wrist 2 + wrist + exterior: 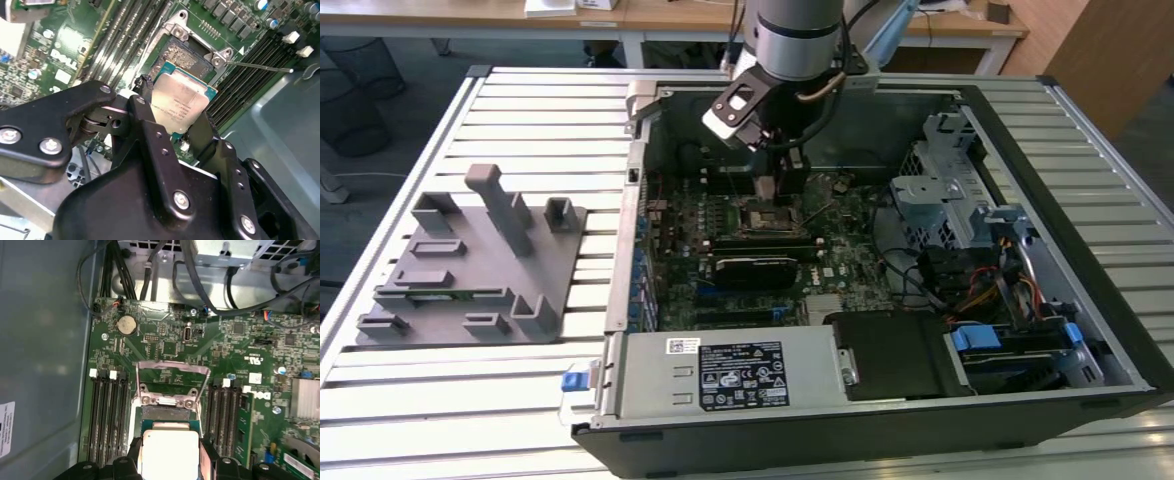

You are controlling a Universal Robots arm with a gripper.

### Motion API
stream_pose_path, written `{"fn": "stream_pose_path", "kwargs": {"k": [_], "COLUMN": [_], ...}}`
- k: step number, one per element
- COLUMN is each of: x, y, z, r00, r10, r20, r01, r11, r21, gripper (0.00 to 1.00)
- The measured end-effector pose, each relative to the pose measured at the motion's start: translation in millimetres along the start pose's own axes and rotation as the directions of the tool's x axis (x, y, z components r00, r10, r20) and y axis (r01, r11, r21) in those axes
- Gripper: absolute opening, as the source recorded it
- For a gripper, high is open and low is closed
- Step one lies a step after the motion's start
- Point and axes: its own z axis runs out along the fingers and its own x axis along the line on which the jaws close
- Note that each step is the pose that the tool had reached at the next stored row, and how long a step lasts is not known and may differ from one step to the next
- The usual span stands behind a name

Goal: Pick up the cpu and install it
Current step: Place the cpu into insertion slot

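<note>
The cpu [182,102] [169,447] is clamped between the two black fingers [145,127] of the gripper [172,117], metal top facing the wrist cameras, with one finger against each of two opposite edges. The gripper [170,465] is closed on the chip, and both wrist views show it held there. Directly beneath the gripper lies the open socket [182,52] [165,412]. The chip overlaps the near part of it and leaves the far part uncovered; whether the chip touches the socket cannot be determined. Just beyond the fingertips, the metal load plate [172,375] stands swung up off the socket, and the thin retention lever [255,65] projects to one side. Banks of black memory slots [107,415] flank the socket on both sides of the fingers. A round coin cell [126,325] sits farther out on the green motherboard [225,340]. In the exterior view the gripper [781,185] reaches straight down into the open computer case [1107,300], its tip close above the socket [767,218]. Well apart from the gripper, outside the case, a grey fixture [474,265] with upright posts rests on the slatted table [520,100].
</note>
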Motion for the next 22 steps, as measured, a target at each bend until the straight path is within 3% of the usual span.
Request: {"fn": "stream_pose_path", "kwargs": {"k": [5,17,22], "x": [3.9,1.7,1.7], "y": [0.0,-4.4,-4.8], "z": [9.1,30.0,31.1], "r00": [0.9999,0.9997,0.9997], "r10": [0.013,0.022,0.025], "r20": [0.0004,0.0006,0.0007], "r01": [-0.013,-0.022,-0.025], "r11": [0.9999,0.9997,0.9997], "r21": [-0.0001,-0.0008,-0.0008], "gripper": [0.54,0.54,0.54]}}
